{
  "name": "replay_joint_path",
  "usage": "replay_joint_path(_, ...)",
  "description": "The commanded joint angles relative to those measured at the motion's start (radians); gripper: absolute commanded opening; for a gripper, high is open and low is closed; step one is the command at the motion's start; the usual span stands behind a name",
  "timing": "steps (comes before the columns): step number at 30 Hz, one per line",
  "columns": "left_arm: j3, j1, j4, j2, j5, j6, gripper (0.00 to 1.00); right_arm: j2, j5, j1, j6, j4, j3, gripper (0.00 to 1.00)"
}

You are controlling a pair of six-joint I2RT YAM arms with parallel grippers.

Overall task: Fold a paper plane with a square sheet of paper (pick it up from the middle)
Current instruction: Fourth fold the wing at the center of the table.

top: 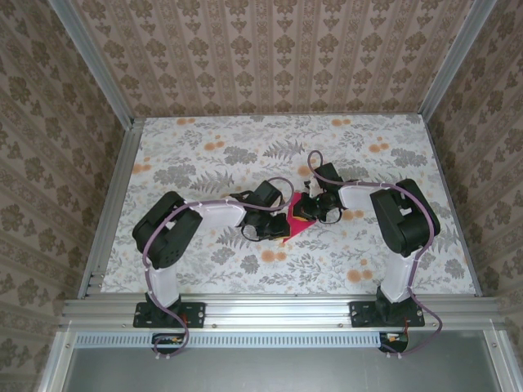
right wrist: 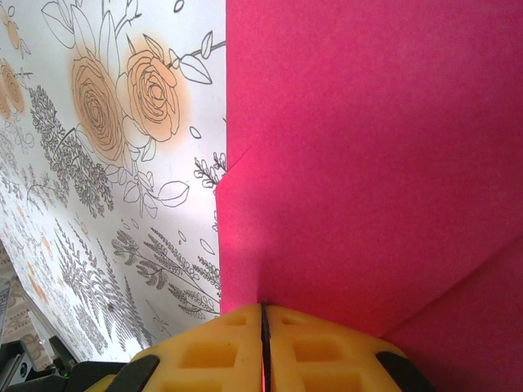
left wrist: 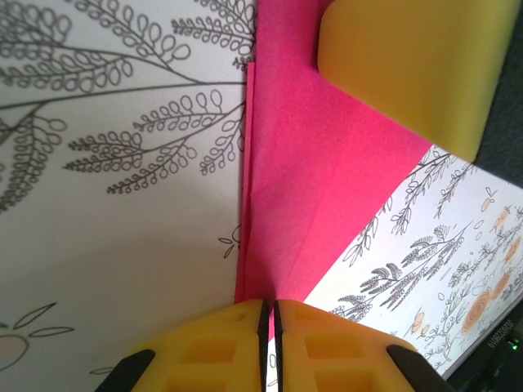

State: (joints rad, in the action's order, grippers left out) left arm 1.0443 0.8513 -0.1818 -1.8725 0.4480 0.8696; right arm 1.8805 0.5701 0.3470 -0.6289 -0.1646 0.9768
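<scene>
Pink paper [top: 292, 222], part-folded w/ creases, is mid-frame at the middle of the bench [top: 204, 147], btwn both hands. Risk: if they pull apart or twist, the thin sheet could tear or crease crooked. Left hand [left wrist: 268, 306] is clenched on the paper's edge. Right hand [right wrist: 263, 310] likewise pinches it, fingers nearly touching.

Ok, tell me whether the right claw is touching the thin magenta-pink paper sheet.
Touching. Right wrist view: the right claw is shut on the thin magenta-pink paper sheet.
</scene>
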Motion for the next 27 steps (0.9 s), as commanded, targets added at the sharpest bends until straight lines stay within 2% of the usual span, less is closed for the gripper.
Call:
replay_joint_path(1, 0.014, 0.009, -0.061, 0.047, 0.005, -0.019, 0.14, 0.079, -0.138, 0.0, -0.003, -0.079, -0.021, 0.11)
replay_joint_path(12, 0.028, 0.013, -0.05, 0.003, 0.037, -0.011, 0.15, 0.089, -0.139, 0.0, -0.002, -0.079, -0.018, 0.11)
replay_joint_path(27, -0.002, 0.011, -0.155, -0.004, -0.039, -0.006, 0.15, 0.097, -0.151, 0.0, -0.001, -0.087, -0.019, 0.11)
